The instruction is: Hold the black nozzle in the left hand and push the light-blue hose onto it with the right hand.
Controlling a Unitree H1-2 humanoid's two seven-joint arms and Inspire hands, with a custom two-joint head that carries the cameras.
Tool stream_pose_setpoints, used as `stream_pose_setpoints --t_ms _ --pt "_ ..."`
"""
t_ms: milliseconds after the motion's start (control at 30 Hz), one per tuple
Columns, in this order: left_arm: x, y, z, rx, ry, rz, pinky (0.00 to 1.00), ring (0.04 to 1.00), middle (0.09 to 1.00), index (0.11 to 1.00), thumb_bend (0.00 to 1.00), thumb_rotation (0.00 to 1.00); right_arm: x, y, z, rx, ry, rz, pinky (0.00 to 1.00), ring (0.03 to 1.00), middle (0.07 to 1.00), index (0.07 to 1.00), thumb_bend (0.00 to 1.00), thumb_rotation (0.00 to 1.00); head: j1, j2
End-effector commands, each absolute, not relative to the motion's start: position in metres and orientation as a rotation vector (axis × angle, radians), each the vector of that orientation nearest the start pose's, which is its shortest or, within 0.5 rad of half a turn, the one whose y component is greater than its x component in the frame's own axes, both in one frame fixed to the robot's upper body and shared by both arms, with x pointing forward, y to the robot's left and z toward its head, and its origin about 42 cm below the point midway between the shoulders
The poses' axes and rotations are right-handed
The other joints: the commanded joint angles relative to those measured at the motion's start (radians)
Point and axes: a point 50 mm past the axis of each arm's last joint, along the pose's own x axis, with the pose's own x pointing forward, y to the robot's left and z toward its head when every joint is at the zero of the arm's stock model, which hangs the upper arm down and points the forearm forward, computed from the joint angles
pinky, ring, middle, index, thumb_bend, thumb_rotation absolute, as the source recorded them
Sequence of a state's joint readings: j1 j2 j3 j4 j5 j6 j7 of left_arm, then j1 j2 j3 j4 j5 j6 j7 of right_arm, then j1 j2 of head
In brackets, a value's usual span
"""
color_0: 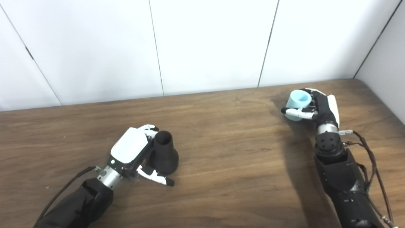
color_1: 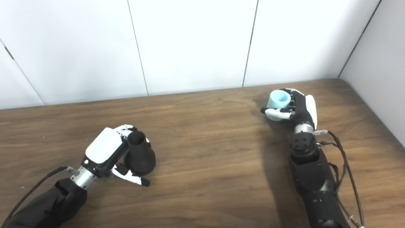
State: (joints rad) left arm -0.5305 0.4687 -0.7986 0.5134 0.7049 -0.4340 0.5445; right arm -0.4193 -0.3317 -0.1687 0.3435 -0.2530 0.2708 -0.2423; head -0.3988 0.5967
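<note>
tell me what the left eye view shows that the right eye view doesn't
Only the left eye view: more of the wall seam at upper left.

Only the right eye view: more tabletop right of the right arm, toward the corner.

Both: the left hand wrapped around the black nozzle, narrow open end up, on the wooden table; the right hand closing around the light-blue hose, a short piece with its opening up. The two parts are far apart, not joined.
</note>
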Motion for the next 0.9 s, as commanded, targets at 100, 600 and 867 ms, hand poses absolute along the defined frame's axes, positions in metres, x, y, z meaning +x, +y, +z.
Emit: stream_pose_setpoints --t_ms 100,600,867 --pt "0.289 0.176 0.017 0.927 -0.498 -0.63 0.75 0.483 0.482 0.483 0.52 0.0 0.427 -0.362 0.199 -0.463 -0.002 -0.455 0.44 0.503 0.542 0.489 0.56 0.06 -0.002 0.002" --pt "0.288 0.176 0.015 0.932 -0.497 -0.632 0.75 0.481 0.48 0.485 0.52 0.0 0.42 -0.353 0.205 -0.47 -0.059 -0.424 0.33 0.392 0.459 0.503 0.53 0.0 -0.002 0.007" --pt "0.287 0.174 0.013 0.935 -0.486 -0.644 0.76 0.488 0.487 0.477 0.52 0.0 0.409 -0.33 0.23 -0.468 -0.169 -0.353 0.34 0.42 0.496 0.49 0.52 0.0 0.004 0.011"
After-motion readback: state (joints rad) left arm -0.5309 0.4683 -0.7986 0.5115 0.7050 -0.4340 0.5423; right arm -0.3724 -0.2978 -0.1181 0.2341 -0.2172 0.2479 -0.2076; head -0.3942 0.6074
